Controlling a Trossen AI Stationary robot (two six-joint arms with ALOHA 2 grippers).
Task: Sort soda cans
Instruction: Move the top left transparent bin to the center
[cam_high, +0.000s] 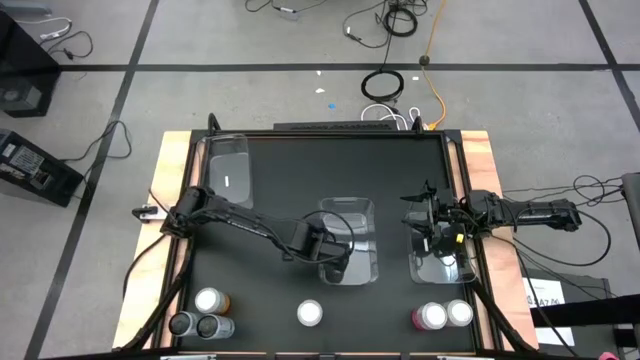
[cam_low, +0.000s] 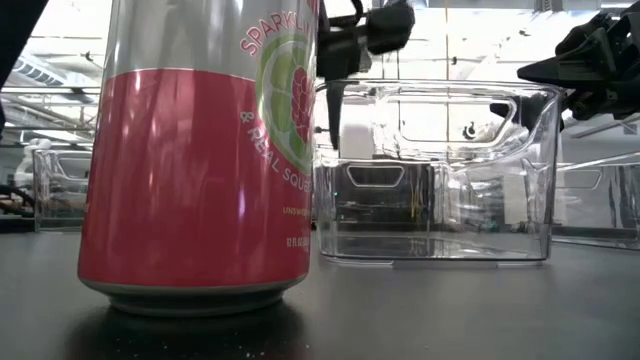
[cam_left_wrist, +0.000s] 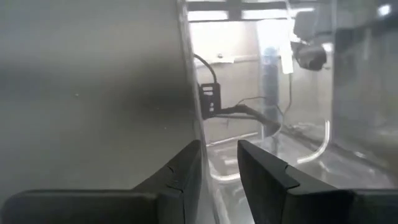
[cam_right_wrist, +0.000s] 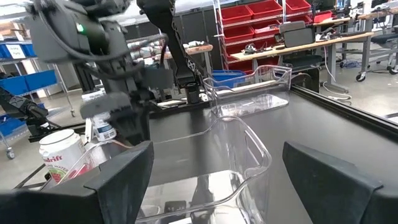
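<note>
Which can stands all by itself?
The can at the table's front middle. The others stand in bunches: three at the front left, two at the front right.

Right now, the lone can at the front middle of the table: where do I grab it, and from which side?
Grip the lone can across its round body, just below the rim, coming straight down from above. It stands upright with bare table all round, so fingers should fit on either side. The left gripper, at the middle bin, looks nearest.
</note>
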